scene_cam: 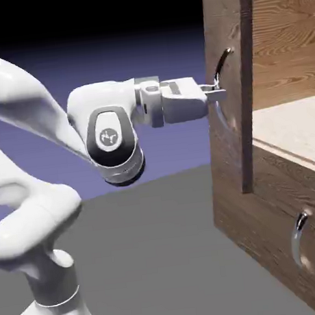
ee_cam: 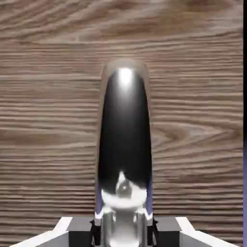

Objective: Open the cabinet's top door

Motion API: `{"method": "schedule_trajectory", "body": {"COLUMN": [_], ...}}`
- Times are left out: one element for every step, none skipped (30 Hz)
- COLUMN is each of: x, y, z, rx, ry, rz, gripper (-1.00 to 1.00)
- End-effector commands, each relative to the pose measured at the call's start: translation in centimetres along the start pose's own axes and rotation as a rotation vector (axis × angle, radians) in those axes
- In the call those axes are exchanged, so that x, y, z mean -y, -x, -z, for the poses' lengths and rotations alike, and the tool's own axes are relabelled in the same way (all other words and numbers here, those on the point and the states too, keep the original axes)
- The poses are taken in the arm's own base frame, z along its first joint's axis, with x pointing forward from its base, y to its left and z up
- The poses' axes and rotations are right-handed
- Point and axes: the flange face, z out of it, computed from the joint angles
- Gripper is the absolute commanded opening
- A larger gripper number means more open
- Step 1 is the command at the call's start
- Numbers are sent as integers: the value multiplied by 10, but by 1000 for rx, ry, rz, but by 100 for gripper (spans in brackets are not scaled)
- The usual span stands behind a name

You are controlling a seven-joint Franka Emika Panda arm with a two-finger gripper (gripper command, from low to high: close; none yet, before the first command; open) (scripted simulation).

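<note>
The dark-brown wood-grain cabinet [scene_cam: 288,193] stands at the exterior view's right. Its top door [scene_cam: 232,28] is swung partly out, and the pale interior shelf [scene_cam: 301,126] shows behind it. My gripper [scene_cam: 217,92] reaches level from the left and is shut on the top door's curved silver handle [scene_cam: 226,114] near its middle. In the hand view the handle [ee_cam: 124,130] rises large and shiny between my fingertips [ee_cam: 99,230], with my gripper [ee_cam: 124,232] shut around its base. The door's wood [ee_cam: 48,120] fills the rest of that view.
The shorter lower panel [scene_cam: 272,230] sits shut below the door and carries its own silver handle [scene_cam: 301,240]. My white arm [scene_cam: 22,155] rises from the lower left. The grey tabletop [scene_cam: 158,257] lies between the arm's base and the cabinet.
</note>
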Motion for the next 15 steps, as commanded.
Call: {"method": "schedule_trajectory", "body": {"x": [1,2,4,5,6,7,9,11,13,15,17,19,21,22,23], "y": [2,3,4,5,6,8,9,12,14,16,18,20,21,22,23], "z": [5,10,14,18,22,26,32,38,45,51,57,62,65,68,71], "rx": [-8,-17,-24,-31,-38,-45,-54,-66,-77,-89,-100,-109,-116,-121,-125], "ry": [9,18,25,32,38,46,55,67,79,91,101,110,116,121,126], "rz": [0,0,0,0,0,0,0,0,0,0,0,0,0,0,0], "gripper": [-100,-100,-100,-100,-100,-100,-100,-100,-100,-100,-100,-100,-100,-100,-100]}}
